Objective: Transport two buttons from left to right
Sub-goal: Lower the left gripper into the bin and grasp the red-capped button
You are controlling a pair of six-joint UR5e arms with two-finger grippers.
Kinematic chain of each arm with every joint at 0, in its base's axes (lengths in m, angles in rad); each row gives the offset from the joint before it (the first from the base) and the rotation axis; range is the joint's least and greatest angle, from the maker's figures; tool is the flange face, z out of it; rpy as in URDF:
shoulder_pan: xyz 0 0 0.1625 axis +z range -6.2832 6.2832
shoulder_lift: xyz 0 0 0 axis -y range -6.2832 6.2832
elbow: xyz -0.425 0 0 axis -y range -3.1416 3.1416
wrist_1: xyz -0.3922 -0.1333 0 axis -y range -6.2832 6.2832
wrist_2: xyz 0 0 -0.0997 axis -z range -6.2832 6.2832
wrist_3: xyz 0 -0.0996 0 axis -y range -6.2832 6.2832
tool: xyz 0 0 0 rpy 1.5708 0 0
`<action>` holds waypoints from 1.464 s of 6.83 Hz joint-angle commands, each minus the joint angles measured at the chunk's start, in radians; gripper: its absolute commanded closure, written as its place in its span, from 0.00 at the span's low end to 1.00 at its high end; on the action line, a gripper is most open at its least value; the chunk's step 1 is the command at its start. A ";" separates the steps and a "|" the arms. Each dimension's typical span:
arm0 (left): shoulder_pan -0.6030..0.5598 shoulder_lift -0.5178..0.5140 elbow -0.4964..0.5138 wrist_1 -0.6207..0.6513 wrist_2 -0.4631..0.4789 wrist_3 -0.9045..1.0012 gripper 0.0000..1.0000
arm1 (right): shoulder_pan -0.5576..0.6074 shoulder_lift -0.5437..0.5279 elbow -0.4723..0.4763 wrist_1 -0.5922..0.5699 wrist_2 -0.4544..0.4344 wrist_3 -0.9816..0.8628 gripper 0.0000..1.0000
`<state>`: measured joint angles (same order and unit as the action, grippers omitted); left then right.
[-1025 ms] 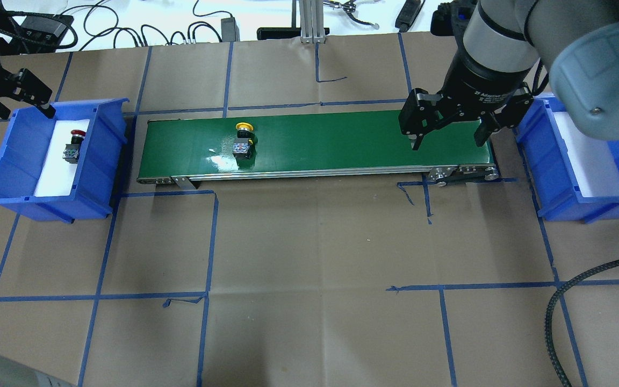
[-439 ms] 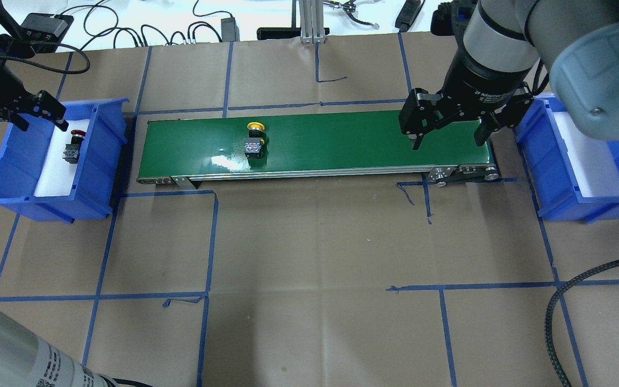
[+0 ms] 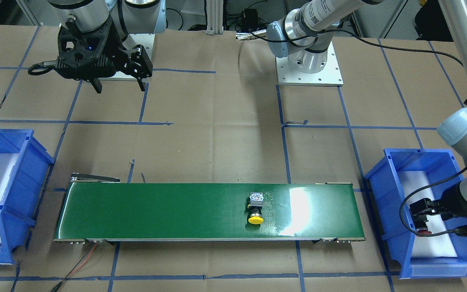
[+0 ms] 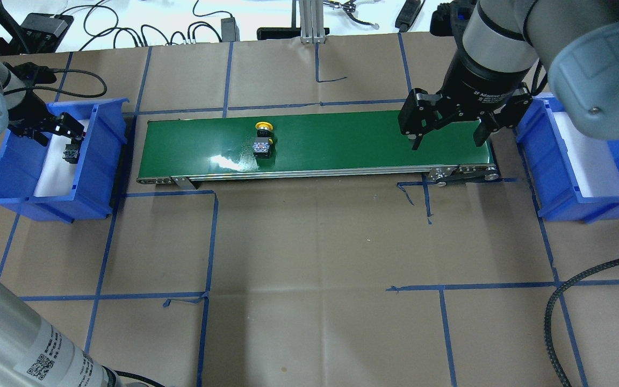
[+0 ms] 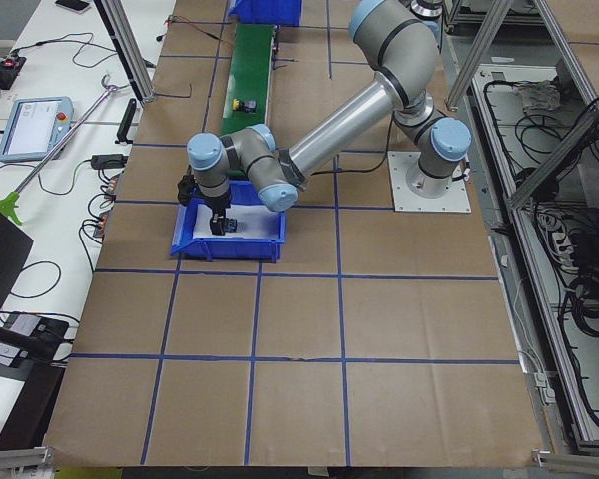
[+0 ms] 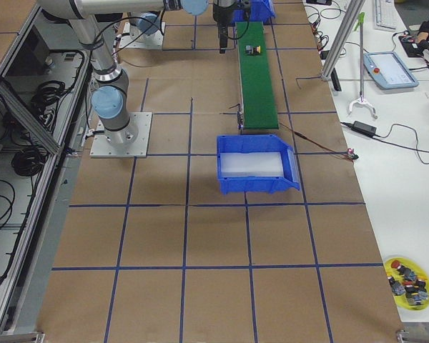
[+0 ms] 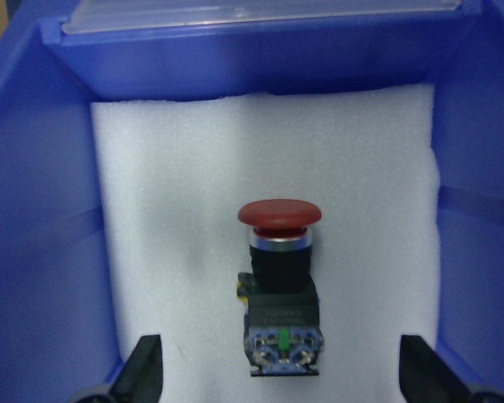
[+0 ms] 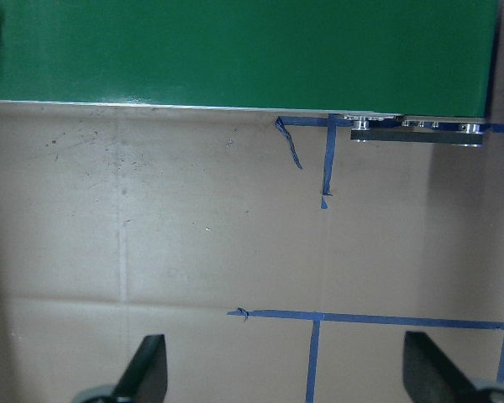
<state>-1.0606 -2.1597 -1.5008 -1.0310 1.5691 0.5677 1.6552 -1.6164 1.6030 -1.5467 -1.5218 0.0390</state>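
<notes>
A yellow-capped button (image 4: 262, 140) lies on its side on a green conveyor belt (image 4: 342, 142), left of the belt's middle in the overhead view, with its cap pointing away from the robot. It sits a little further right along the belt than a second ago.

A red-capped button (image 7: 280, 281) lies on a white foam pad (image 7: 176, 210) inside a blue bin (image 4: 100, 156) at the belt's left end. Its cap points toward the bin's far wall, and its grey-black block is nearest the wrist camera.

The left end effector (image 4: 58, 133) is now over this bin, directly above the red button. A second ago it was at the bin's far left corner. Its two fingers (image 7: 143, 374) are spread wide apart, one on each side of the button, and neither touches it.

The right end effector (image 4: 447, 142) hangs over the table beside the belt's right end, fingers apart and holding nothing. It has not moved. Just beside it, past the belt's end, stands a second blue bin (image 4: 556, 177) with a white foam lining.

The belt and both bins rest on a tabletop (image 4: 315, 242) covered in brown paper marked with blue tape lines.
</notes>
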 commanded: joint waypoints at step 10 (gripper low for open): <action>-0.012 0.036 0.030 -0.041 -0.001 -0.037 0.84 | -0.003 0.033 0.017 -0.188 -0.008 -0.004 0.00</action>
<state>-1.0723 -2.1522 -1.4825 -1.0337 1.5665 0.5310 1.6522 -1.5872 1.6203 -1.7311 -1.5282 0.0357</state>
